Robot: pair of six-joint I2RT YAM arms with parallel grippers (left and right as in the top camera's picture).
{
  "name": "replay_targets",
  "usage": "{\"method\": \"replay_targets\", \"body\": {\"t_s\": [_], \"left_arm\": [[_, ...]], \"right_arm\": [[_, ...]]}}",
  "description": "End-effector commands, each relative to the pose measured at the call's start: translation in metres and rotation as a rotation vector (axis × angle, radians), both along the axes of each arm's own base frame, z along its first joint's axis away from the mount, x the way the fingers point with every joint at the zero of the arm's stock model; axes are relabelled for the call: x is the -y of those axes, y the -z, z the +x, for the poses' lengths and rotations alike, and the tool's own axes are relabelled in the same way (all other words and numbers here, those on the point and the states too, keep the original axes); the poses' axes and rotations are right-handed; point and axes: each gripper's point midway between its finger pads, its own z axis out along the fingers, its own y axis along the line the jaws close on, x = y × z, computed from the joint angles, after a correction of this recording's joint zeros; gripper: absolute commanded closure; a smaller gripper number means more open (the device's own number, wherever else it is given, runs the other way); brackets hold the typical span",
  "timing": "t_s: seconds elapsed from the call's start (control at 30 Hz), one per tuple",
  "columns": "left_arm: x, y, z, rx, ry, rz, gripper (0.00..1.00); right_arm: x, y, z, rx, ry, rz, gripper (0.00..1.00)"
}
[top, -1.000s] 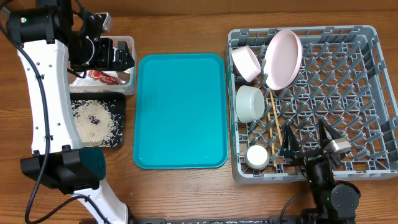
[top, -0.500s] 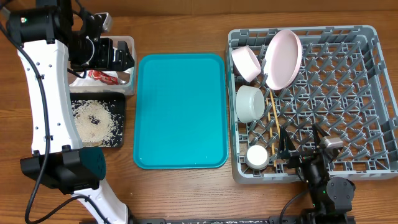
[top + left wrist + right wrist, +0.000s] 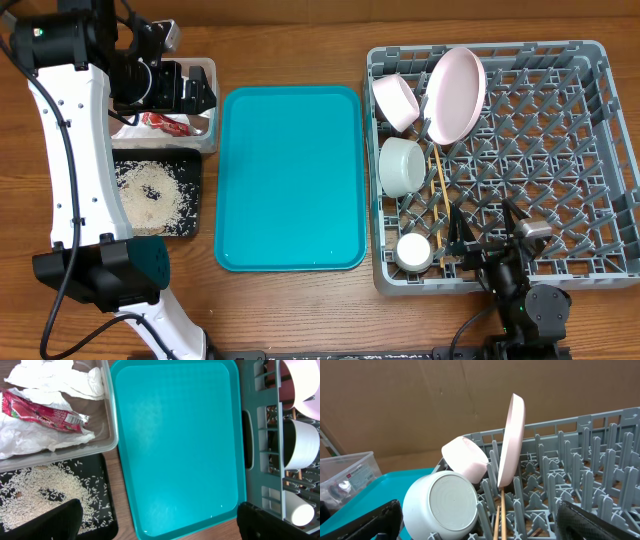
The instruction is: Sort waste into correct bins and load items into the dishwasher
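Currently open: left gripper (image 3: 204,95) over tub (image 3: 211,68) edge, right gripper (image 3: 487,226) over rack (image 3: 604,52).

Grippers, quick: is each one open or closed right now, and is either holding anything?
Left gripper: open, holding nothing.
Right gripper: open, holding nothing.

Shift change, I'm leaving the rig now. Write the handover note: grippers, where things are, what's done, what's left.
Left gripper: open, empty, above the clear tub.
Right gripper: open, empty, over the near part of the dish rack.
Napkin and red wrapper are in the tub; rice is in the black tray.
Plate, pink bowl, pale bowl, cup and chopsticks are in the rack.
Teal tray is bare.
Done: sorting and loading look complete. Left: nothing visible.
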Motion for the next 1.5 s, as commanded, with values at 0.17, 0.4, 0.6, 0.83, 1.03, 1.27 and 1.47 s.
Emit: {"method": "replay_targets", "body": {"t_s": [0.17,0.4,0.6,0.83,1.03,1.27,1.47], "left_arm": [[0.004,-0.015,-0.001,0.049,0.017,-0.002,0.0],[-0.008,-0.015,-0.005,0.041,-0.006,0.052,0.0],[-0.032,-0.05,-0.037,0.113,-0.064,0.226,0.0],[-0.018,-0.102,-0.064,0.452,-0.072,0.224,0.0],[0.015,-0.105,-0.078,0.905,0.024,0.133,0.0],[0.031,-0.044,-0.124,1.144,0.055,0.154,0.0],[0.034,0.02,-0.153,1.223,0.043,0.171,0.0]], "right_arm": [[0.0,0.001,0.0,0.006,0.001,0.0,0.0],[0.0,0.001,0.0,0.006,0.001,0.0,0.0],[0.0,0.001,0.0,0.006,0.001,0.0,0.0],[0.0,0.001,0.0,0.006,0.001,0.0,0.0],[0.0,0.001,0.0,0.006,0.001,0.0,0.0],[0.0,0.001,0.0,0.006,0.001,0.0,0.0],[0.0,0.001,0.0,0.006,0.001,0.0,0.0]]}}
